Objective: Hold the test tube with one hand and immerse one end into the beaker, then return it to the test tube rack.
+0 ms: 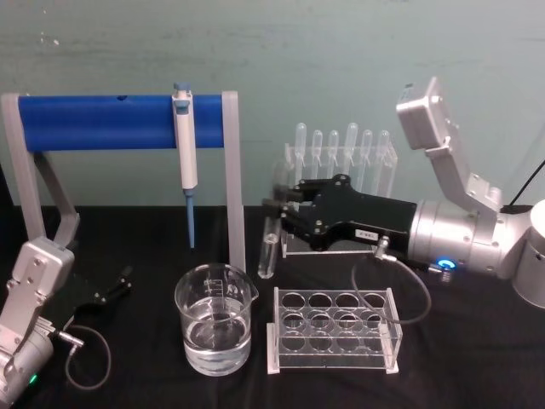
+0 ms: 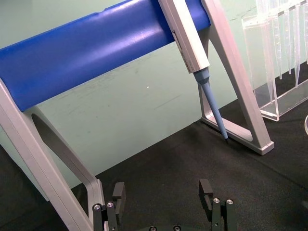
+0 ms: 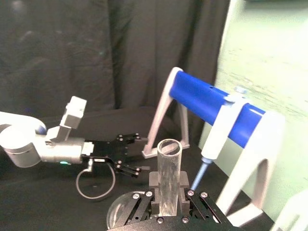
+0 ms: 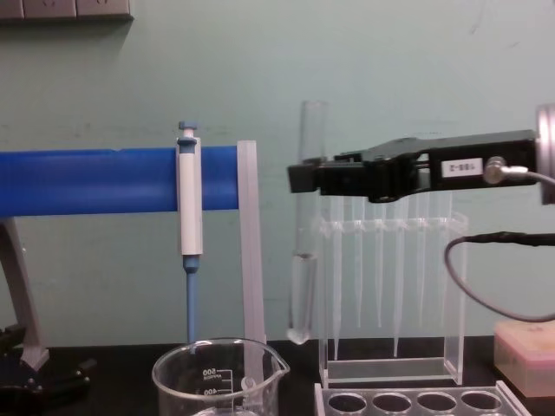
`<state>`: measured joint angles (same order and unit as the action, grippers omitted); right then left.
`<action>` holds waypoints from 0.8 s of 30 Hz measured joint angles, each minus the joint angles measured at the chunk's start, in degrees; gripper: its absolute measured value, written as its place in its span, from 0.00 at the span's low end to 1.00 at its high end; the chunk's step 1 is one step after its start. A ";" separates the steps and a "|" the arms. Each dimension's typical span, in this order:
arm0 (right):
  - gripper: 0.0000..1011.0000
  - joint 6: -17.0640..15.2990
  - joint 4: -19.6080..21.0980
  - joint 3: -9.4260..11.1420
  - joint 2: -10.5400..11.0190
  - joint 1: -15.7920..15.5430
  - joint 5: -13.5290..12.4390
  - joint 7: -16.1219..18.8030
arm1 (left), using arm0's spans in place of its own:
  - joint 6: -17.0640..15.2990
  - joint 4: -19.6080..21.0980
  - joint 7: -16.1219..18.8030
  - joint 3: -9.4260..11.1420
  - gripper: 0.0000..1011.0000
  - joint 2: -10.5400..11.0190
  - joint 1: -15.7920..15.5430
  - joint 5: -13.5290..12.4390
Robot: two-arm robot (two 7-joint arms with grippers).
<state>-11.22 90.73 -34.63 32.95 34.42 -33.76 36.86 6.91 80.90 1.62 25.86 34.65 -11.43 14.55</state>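
Two fingers of the right gripper (image 1: pixel 277 204) clamp the test tube (image 1: pixel 267 251) upright above the middle of the table (image 1: pixel 136 230), just beside the beaker (image 1: pixel 215 332); the left gripper (image 1: pixel 115 285) rests spread near its left edge.

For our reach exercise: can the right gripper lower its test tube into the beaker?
Probably yes: the right gripper holds the test tube beside the beaker, whose mouth looks unobstructed; the left gripper sits clear.

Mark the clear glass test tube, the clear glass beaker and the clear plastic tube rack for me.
Clear glass test tube (image 4: pixel 302 260), chest view, lower shaft.
Clear glass beaker (image 1: pixel 186 311), head view, left wall.
Clear plastic tube rack (image 1: pixel 332 356), head view, front wall.
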 joint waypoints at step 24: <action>0.22 -3.41 7.94 7.71 2.68 -11.09 -0.77 -14.28 | 0.00 0.00 0.00 0.00 0.99 0.00 0.00 0.00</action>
<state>-14.63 98.66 -26.92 35.63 23.33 -34.52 22.58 6.91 80.90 1.62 25.86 34.65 -11.43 14.55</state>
